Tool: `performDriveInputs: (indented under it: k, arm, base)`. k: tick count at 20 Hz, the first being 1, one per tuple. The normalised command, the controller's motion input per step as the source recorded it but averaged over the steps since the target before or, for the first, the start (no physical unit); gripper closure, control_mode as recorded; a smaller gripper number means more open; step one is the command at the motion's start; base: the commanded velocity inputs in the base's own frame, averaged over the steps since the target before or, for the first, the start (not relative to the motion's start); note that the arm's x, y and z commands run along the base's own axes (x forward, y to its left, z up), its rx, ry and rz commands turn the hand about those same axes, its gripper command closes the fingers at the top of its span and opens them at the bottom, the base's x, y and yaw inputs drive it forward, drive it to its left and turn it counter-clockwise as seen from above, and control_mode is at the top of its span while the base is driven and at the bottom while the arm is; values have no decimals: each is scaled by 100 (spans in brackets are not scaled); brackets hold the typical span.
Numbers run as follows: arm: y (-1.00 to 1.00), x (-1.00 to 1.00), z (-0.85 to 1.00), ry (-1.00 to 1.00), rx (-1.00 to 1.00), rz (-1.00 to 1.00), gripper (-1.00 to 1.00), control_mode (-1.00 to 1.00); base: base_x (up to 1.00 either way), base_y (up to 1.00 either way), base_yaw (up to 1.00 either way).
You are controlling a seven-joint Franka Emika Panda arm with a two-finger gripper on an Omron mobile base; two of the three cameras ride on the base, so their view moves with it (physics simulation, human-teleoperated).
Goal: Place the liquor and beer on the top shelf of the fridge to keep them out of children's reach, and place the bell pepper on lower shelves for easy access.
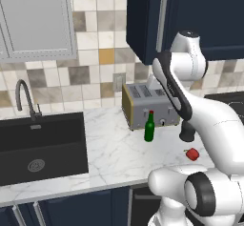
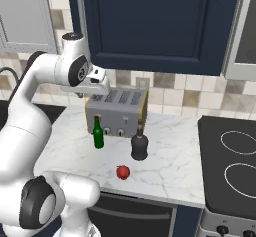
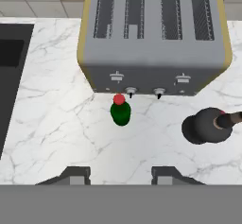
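The beer [image 3: 120, 110], a slim green bottle with a red cap, stands upright on the marble counter [image 3: 56, 138] just in front of the toaster. The liquor [image 3: 206, 124], a squat black bottle, stands to its right; both also show as beer [image 2: 98, 133] and liquor [image 2: 139, 143]. The small red bell pepper [image 2: 123, 172] lies nearer the counter's front edge. My gripper [image 3: 119, 176] hangs high above the counter, looking straight down on the beer, open with nothing between its fingers. The fridge is out of view.
A grey four-slot toaster [image 2: 117, 110] stands against the tiled wall behind the bottles. A black sink [image 1: 40, 146] with a faucet [image 1: 26, 98] lies to the left, a black stove top [image 2: 232, 166] to the right. Dark blue cabinets [image 2: 150, 21] hang overhead.
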Motion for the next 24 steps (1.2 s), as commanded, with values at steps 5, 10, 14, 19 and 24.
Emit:
performDriveInputs:
  k: [5,10,14,19,24]
  arm:
    - [-15,-4,-14,-2,1,0,-100,-100]
    - [-49,-35,-23,-22,5,10,-100,-100]
    - [-71,-27,-27,-24,5,16,-100,-100]
    - [-79,-7,-31,-13,6,13,-100,-100]
    - [-80,0,-41,-2,6,14,-100,-100]
  base:
    - [0,0,0]
    - [0,0,0]
    - [0,0,0]
    - [0,0,0]
    - [0,0,0]
